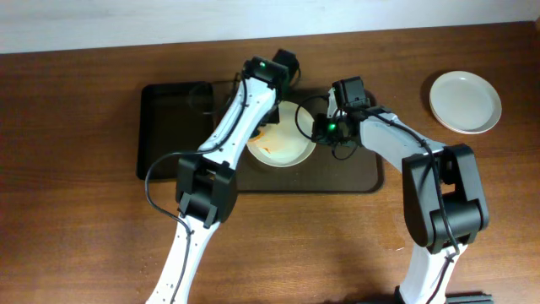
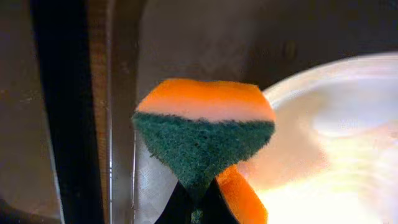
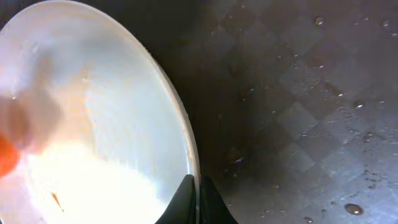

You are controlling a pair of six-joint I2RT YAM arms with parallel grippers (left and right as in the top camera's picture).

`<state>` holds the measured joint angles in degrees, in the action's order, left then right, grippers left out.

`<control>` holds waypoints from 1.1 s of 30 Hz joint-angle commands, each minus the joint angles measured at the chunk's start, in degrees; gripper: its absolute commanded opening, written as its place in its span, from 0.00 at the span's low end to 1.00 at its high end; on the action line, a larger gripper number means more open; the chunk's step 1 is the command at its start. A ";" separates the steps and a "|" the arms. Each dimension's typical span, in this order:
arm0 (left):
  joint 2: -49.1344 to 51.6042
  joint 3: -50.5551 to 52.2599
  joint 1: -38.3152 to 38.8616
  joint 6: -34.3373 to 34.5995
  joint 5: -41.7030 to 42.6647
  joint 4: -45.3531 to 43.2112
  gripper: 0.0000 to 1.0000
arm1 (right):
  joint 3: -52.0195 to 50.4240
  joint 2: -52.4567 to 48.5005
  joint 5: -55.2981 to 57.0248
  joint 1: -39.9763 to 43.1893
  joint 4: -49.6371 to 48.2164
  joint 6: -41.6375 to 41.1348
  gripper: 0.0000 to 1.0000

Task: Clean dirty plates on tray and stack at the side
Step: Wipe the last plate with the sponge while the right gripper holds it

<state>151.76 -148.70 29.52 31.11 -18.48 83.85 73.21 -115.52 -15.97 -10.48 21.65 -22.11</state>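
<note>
A white plate with an orange smear lies on the dark brown tray. My right gripper is shut on its right rim; the right wrist view shows the fingers pinching the plate's edge over the wet tray. My left gripper is shut on an orange and green sponge, held at the plate's far-left edge; its fingers grip the sponge's lower tip. A clean white plate rests on the table at the right. A third plate is not in view.
A smaller black tray sits at the left end of the brown tray. The brown tray's floor carries water drops. The wooden table runs around both trays.
</note>
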 commanded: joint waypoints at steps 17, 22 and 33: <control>0.39 5.33 2.69 -5.70 -10.25 2.34 0.00 | 1.01 -0.20 1.36 0.37 0.42 0.17 0.04; 0.37 1.01 1.75 -5.68 -23.02 2.38 0.00 | 1.01 -0.20 1.38 0.37 0.37 0.20 0.04; 1.25 -4.13 1.81 -12.94 27.23 -1.18 0.00 | 1.01 -0.20 1.36 0.37 0.42 0.17 0.04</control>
<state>151.96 -152.14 31.27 19.46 2.74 83.20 73.25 -115.52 -15.53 -10.33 22.04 -22.11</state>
